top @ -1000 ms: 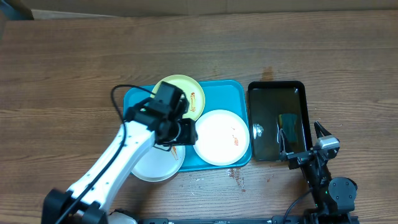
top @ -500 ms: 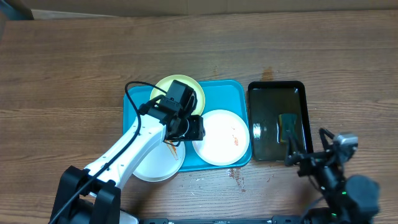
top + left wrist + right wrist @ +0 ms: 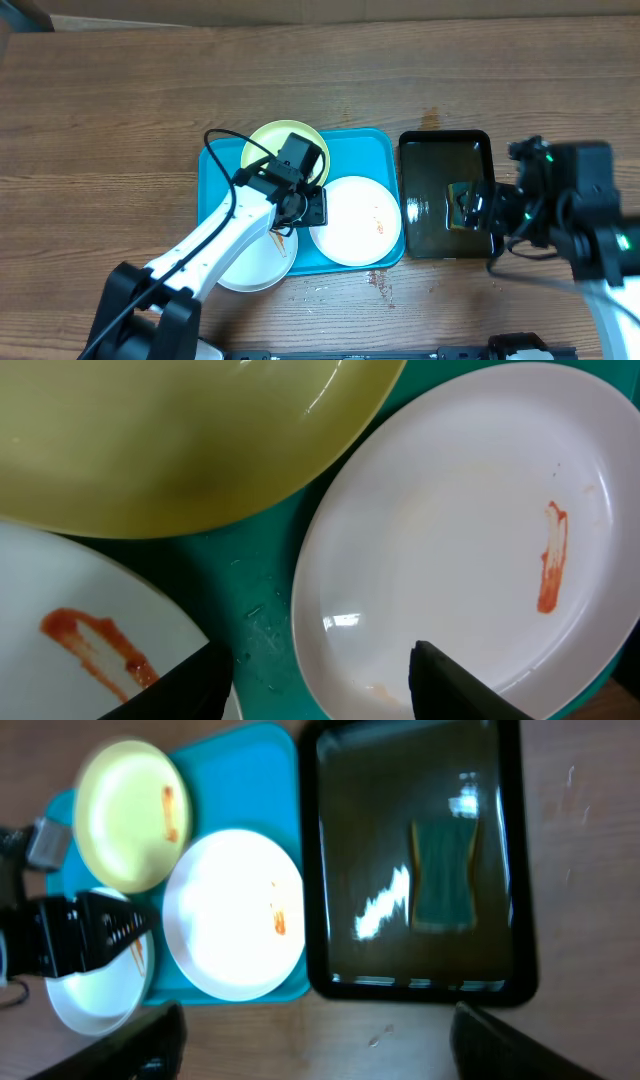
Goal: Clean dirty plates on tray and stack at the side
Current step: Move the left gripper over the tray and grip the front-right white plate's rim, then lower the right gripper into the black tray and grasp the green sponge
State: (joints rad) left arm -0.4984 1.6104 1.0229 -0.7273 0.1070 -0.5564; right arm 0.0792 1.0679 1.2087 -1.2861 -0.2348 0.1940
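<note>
Three dirty plates lie on the turquoise tray (image 3: pixel 372 150): a yellow-green one (image 3: pixel 262 148) at the back, a white one (image 3: pixel 360 220) with a red smear on the right, and a white smeared one (image 3: pixel 250 268) hanging over the front left corner. My left gripper (image 3: pixel 315 207) is open low over the tray. In the left wrist view its fingertips (image 3: pixel 455 685) straddle the left rim of the right white plate (image 3: pixel 450 530). My right gripper (image 3: pixel 320 1050) hangs open high above the table, over the right part of the black tray (image 3: pixel 400 780), holding nothing.
A green sponge (image 3: pixel 462 195) lies in the glossy black tray (image 3: pixel 430 160) right of the turquoise tray. The left arm's white link (image 3: pixel 215 240) crosses the front left plate. A small stain (image 3: pixel 382 282) marks the wood in front of the trays.
The left gripper came down over the rim of the right white plate. The right arm rose from the table's front edge and now hangs high over the black tray.
</note>
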